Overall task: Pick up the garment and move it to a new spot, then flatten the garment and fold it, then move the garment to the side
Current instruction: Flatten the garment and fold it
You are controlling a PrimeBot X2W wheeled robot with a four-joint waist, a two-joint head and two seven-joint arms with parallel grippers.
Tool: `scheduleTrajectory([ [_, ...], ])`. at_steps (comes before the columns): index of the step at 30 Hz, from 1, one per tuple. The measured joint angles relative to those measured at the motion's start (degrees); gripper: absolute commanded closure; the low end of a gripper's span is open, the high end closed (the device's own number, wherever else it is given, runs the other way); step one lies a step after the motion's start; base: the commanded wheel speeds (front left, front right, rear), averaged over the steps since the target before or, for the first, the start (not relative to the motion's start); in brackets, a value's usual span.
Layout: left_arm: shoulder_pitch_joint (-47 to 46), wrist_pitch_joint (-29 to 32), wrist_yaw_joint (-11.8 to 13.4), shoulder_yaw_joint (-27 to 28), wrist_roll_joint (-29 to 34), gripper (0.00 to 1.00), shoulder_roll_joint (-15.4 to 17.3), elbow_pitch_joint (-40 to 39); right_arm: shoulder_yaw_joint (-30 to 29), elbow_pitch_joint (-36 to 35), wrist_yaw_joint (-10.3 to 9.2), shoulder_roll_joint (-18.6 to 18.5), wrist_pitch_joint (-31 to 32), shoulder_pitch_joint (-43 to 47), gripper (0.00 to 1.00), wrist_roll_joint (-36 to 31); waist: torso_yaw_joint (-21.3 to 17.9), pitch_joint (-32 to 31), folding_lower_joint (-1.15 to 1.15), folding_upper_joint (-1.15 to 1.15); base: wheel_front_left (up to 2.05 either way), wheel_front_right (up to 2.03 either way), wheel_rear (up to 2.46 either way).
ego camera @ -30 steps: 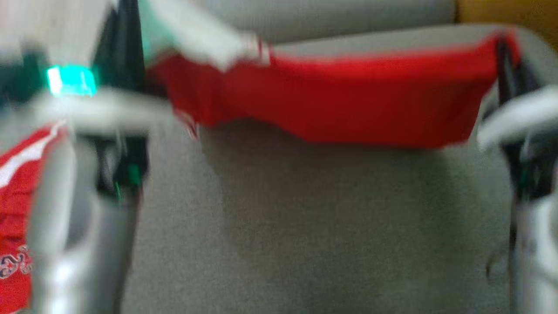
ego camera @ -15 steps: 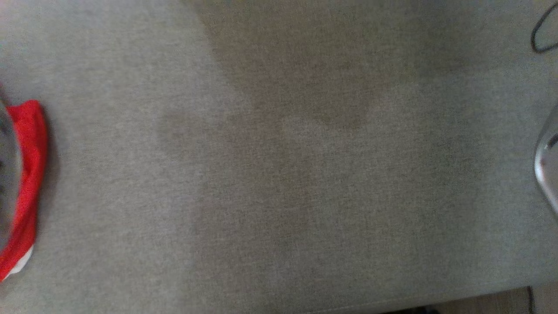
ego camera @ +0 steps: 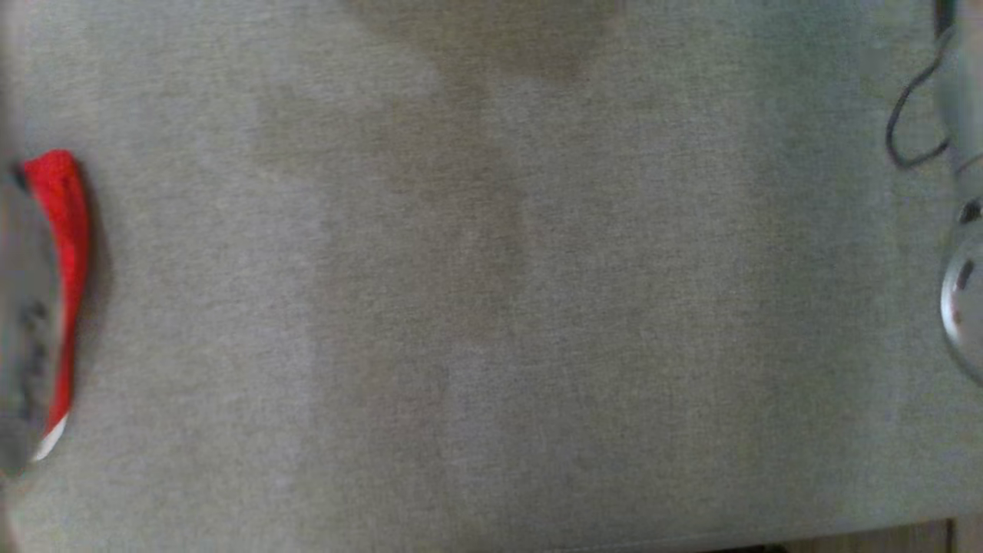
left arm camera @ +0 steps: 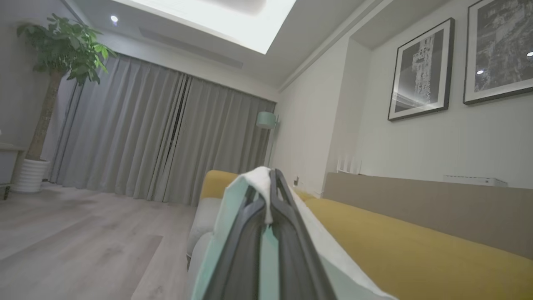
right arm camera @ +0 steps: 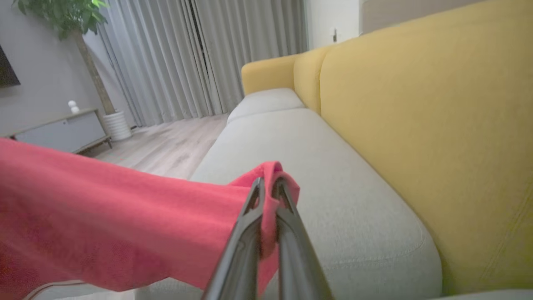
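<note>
- In the head view the held garment is out of frame: only a narrow red strip of another cloth with a white tip shows at the left edge, partly behind a blurred grey arm part (ego camera: 23, 330)
- That view is soft, so I cannot tell whether the strip touches the grey sofa (ego camera: 491, 307) seat or hangs just over it
- At its right edge a pale arm section (ego camera: 964, 307) and a looping cable (ego camera: 902, 130) are cropped by the frame
- In the left wrist view the left fingers (left arm camera: 300, 250) are clenched on a white and mint fold of the garment (left arm camera: 258, 183), which sticks up past their tips and drapes down both sides; how it joins the red part is hidden
- In the right wrist view the right fingers (right arm camera: 243, 241) are pinched on a small red fold of the garment (right arm camera: 104, 233) that loops over their tips
- From there the cloth stretches away to that view's left, raised above the sofa seat (right arm camera: 333, 187), and its far end runs out of frame
</note>
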Motion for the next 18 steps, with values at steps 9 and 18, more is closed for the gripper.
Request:
scheduleTrajectory([
  [9, 24.47, 0.02, -0.43, -9.61, -11.29, 1.0, 3.64, -6.32, 4.3, 7.72, 0.0, -2.67, 2.82, 12.94, 1.0, -1.11, 1.66, -5.14, -0.01, 0.0, 0.0, 0.0, 0.0],
  [18, 47.53, 0.09, -0.43, -18.69, -20.06, 1.0, 10.68, -14.89, 13.61, 8.31, 0.0, -3.56, 8.04, 25.8, 1.0, 5.03, 2.88, -13.71, -0.03, 0.01, 0.0, 0.0, 0.0],
])
